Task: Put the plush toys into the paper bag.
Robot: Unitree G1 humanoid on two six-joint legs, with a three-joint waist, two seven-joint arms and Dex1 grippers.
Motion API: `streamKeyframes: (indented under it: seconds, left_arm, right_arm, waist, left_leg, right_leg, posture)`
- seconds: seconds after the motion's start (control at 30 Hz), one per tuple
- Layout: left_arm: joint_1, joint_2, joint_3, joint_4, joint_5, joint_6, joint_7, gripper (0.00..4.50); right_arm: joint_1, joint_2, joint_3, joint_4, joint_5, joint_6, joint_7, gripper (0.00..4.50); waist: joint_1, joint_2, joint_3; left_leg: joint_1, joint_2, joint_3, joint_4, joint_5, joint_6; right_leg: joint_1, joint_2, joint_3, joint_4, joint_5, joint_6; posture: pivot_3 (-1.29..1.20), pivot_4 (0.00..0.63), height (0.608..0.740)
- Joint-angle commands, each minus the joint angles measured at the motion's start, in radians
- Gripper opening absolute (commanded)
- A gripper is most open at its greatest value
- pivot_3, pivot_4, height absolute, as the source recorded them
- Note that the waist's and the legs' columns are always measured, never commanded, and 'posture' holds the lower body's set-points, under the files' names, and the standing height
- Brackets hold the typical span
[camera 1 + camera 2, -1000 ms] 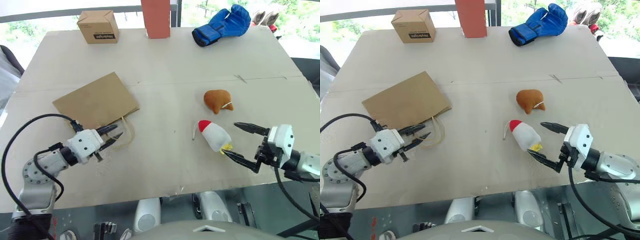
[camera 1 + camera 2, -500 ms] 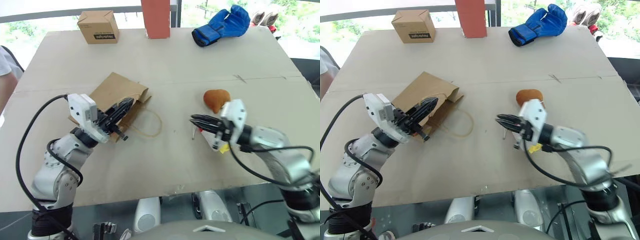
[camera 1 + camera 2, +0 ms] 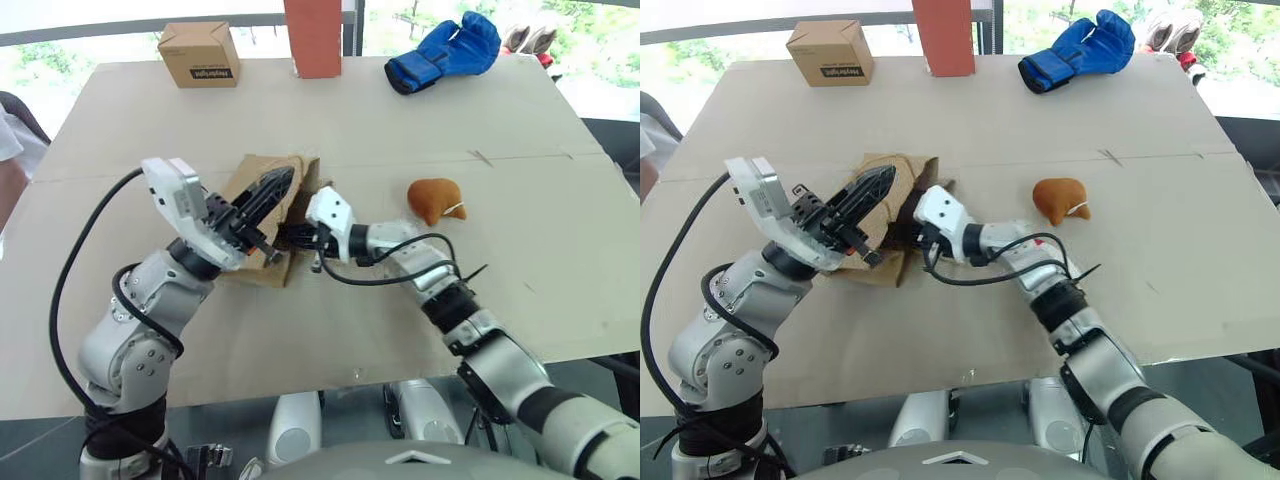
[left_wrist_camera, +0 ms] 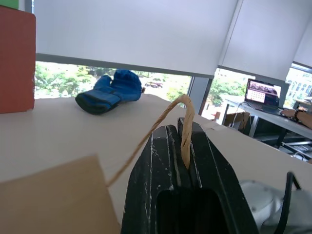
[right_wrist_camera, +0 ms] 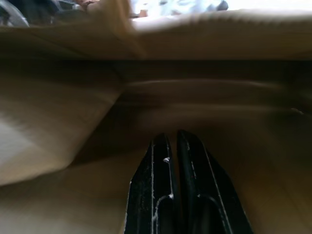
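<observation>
The brown paper bag is lifted at its mouth end off the table. My left gripper is shut on one tan cord handle, which runs up between its fingers. My right gripper reaches in from the right into the bag's dark mouth. Its fingers are shut with nothing visible between them, and brown paper surrounds them. One of the plush toys, the orange-brown one, lies on the table to the right of my right arm, untouched.
At the table's far edge stand a small printed cardboard box, a red block and a blue padded glove. A person's sleeve shows at the left edge. Black cable loops hang off both arms.
My right gripper swung left from beside the white toy, closed and went into the bag's mouth. My left gripper raised the handle, standing the bag up. The white toy is now mostly hidden under my right arm.
</observation>
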Motion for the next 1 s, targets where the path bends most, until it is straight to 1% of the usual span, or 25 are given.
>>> streamKeyframes:
  seconds: [0.03, 0.1, 0.2, 0.5, 0.67, 0.73, 0.83, 0.9, 1.0]
  left_arm:
    - [-0.026, -0.012, 0.006, -0.054, -0.03, 0.002, 0.046, 0.0]
    - [-0.031, -0.017, 0.01, -0.066, -0.038, 0.004, 0.07, 0.0]
    - [-0.039, -0.021, 0.035, -0.078, -0.064, 0.004, 0.109, 0.0]
    - [-0.105, 0.005, 0.104, -0.067, -0.149, 0.01, 0.191, 0.0]
    - [-0.147, 0.04, 0.137, -0.048, -0.18, 0.017, 0.217, 0.0]
    - [-0.157, 0.052, 0.154, -0.044, -0.192, 0.017, 0.235, 0.0]
    - [-0.151, 0.052, 0.169, -0.041, -0.206, 0.014, 0.259, 0.0]
    - [-0.127, 0.052, 0.163, -0.049, -0.202, 0.017, 0.254, 0.0]
    - [-0.109, 0.047, 0.153, -0.05, -0.196, 0.015, 0.25, 0.0]
  right_arm:
    - [-0.029, 0.053, -0.04, 0.115, -0.012, -0.083, 0.005, 0.03]
    - [-0.037, 0.073, -0.045, 0.192, -0.039, -0.123, -0.015, 0.03]
    - [-0.033, 0.086, -0.056, 0.249, -0.059, -0.149, -0.025, 0.03]
    - [-0.033, 0.088, -0.061, 0.316, -0.111, -0.165, -0.049, 0.03]
    - [-0.046, 0.094, -0.064, 0.335, -0.136, -0.171, -0.097, 0.03]
    - [-0.046, 0.09, -0.057, 0.335, -0.151, -0.173, -0.109, 0.03]
    - [-0.04, 0.082, -0.059, 0.313, -0.153, -0.171, -0.102, 0.03]
    - [-0.038, 0.066, -0.071, 0.262, -0.144, -0.183, -0.097, 0.03]
    - [-0.031, 0.038, -0.083, 0.157, -0.13, -0.132, -0.079, 0.03]
  waist:
    - [-0.001, 0.0, 0.0]
    - [-0.003, 0.0, 0.0]
    - [-0.002, 0.001, 0.0]
    - [0.001, 0.001, 0.0]
    - [0.002, 0.002, 0.001]
    - [0.002, 0.002, 0.001]
    - [0.002, 0.002, 0.001]
    - [0.001, 0.002, 0.001]
    - [0.0, 0.002, 0.002]
  left_leg:
    - [0.0, 0.0, 0.0, 0.0, 0.0, 0.0]
    - [0.0, 0.0, 0.0, 0.0, 0.0, 0.0]
    - [0.0, 0.0, 0.0, 0.0, 0.0, 0.0]
    - [0.002, 0.0, -0.001, 0.0, 0.0, 0.0]
    - [0.009, 0.0, -0.001, 0.001, 0.0, 0.0]
    - [0.014, 0.0, -0.001, 0.0, 0.0, -0.001]
    - [0.015, 0.0, -0.001, 0.0, 0.0, -0.001]
    - [0.015, 0.0, -0.001, 0.0, 0.0, -0.001]
    - [0.014, 0.0, -0.001, 0.0, 0.0, -0.001]
  right_leg:
    - [0.0, 0.0, 0.0, 0.0, 0.0, 0.0]
    - [0.0, 0.0, 0.0, 0.0, 0.0, 0.0]
    - [0.0, 0.0, 0.0, 0.001, 0.0, 0.0]
    - [0.002, 0.0, -0.001, 0.001, 0.0, 0.0]
    - [0.009, 0.0, -0.001, 0.0, 0.0, 0.0]
    - [0.014, 0.0, -0.001, -0.001, -0.003, -0.004]
    - [0.014, 0.0, -0.001, -0.001, -0.003, -0.004]
    - [0.014, 0.0, -0.001, -0.001, -0.003, -0.004]
    - [0.014, 0.0, -0.001, -0.001, -0.003, -0.004]
  posture:
    - [0.0, 0.15, 0.74]
    - [0.0, 0.15, 0.74]
    - [0.0, 0.15, 0.74]
    - [0.0, 0.15, 0.74]
    - [0.0, 0.15, 0.74]
    - [0.0, 0.15, 0.74]
    - [0.0, 0.15, 0.74]
    - [0.0, 0.15, 0.74]
    - [0.0, 0.15, 0.74]
